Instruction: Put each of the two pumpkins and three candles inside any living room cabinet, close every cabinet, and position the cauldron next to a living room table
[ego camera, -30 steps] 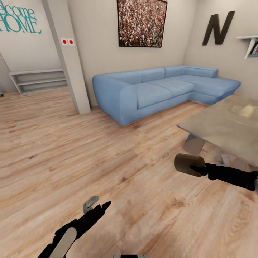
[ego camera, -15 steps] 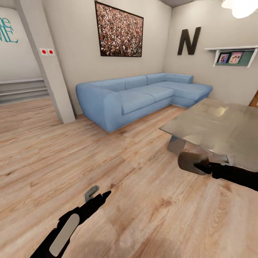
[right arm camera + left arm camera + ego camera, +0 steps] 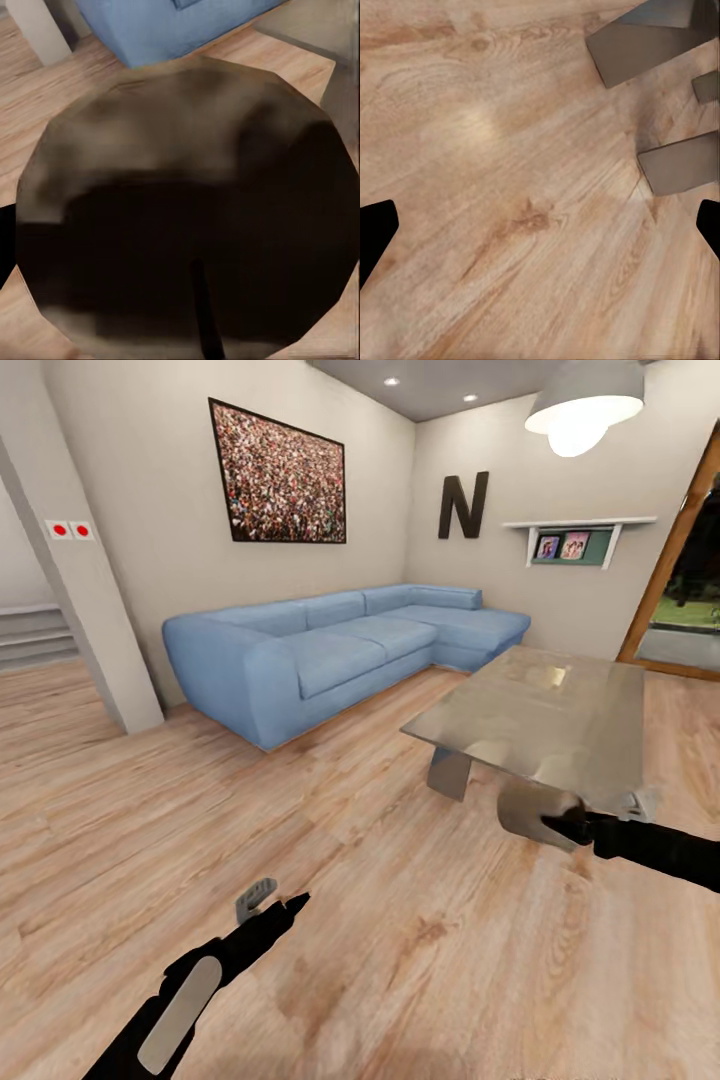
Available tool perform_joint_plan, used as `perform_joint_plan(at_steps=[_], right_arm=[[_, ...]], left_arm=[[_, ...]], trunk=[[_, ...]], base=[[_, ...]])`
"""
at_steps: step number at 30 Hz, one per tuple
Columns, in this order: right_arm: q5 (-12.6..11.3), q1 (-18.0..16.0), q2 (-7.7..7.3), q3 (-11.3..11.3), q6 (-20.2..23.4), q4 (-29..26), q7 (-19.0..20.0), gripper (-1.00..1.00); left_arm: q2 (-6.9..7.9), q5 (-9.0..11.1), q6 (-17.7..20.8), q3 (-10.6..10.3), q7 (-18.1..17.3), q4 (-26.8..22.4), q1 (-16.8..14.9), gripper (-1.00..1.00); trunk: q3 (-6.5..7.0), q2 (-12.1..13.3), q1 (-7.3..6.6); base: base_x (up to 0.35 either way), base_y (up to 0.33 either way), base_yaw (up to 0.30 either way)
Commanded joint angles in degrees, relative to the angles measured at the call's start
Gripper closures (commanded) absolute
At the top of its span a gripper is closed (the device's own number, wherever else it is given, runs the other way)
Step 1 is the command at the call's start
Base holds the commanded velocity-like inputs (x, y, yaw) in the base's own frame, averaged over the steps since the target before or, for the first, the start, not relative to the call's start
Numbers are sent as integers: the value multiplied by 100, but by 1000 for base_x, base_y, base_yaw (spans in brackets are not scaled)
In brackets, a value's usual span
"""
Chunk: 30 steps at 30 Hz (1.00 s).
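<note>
Right gripper [image 3: 568, 826] is clamping a candle [image 3: 532, 812] just in front of the glass table [image 3: 540, 712], above the wood floor [image 3: 400, 920]. Left gripper [image 3: 272, 906] is hanging low, well apart. Blue sofa [image 3: 330, 645] is sitting beyond.

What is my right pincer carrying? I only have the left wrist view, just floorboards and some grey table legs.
Observer: The right pincer is shut on a candle, a stubby taupe cylinder.
Operator: Where is it relative to the table?
Observer: In the head view the candle sits at the near edge of the table; I cannot tell whether they touch.
Operator: What lies beyond the table?
Observer: A blue sofa against the wall, under a framed picture.
</note>
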Motion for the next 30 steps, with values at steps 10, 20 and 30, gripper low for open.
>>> perform_joint_plan(at_steps=[10,20,30], right_arm=[[-66,8,37,3,46,0,-17,100],[-63,3,35,-7,28,0,-28,100],[-58,-27,10,-149,29,0,-37,100]], left_arm=[[-17,55,48,-16,68,28,1,-100],[-26,50,-19,-40,38,167,58,-100],[-24,44,20,-258,79,77,22,-100]], trunk=[[169,10,-24],[151,10,-24],[150,10,-24]], base=[[0,0,-277],[-113,-140,-169],[-244,-260,-126]])
